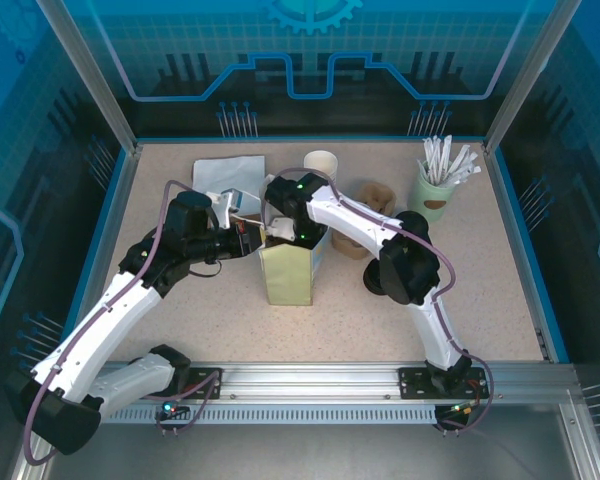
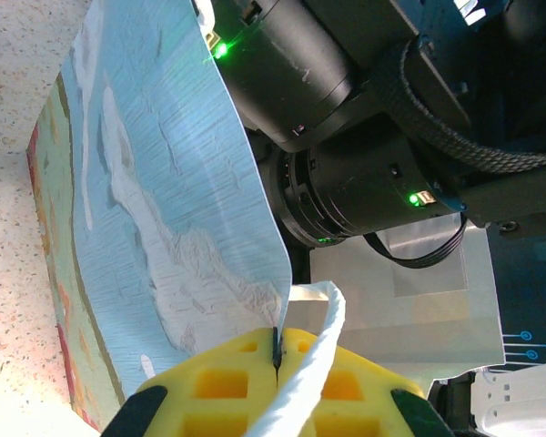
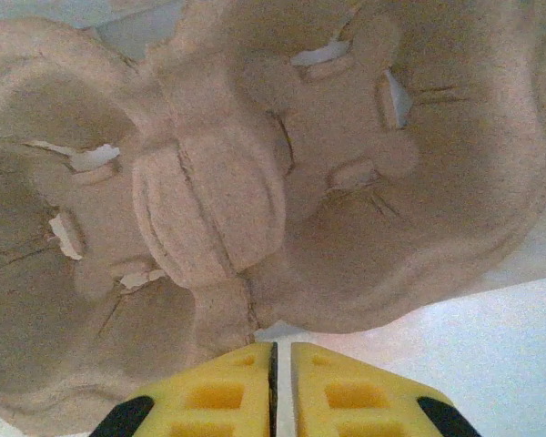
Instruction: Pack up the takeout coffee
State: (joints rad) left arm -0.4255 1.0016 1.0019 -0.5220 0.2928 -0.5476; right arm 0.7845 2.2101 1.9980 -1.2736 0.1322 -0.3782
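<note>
Cream paper cup (image 1: 320,162) stands behind; left jaws pinch bag (image 2: 164,182), right jaws are empty beside pulp tray (image 3: 255,182).

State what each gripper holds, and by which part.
Left gripper pinches the bag by its rim, beside the white handle. Right gripper holds nothing, beside the pulp tray's edge.
</note>
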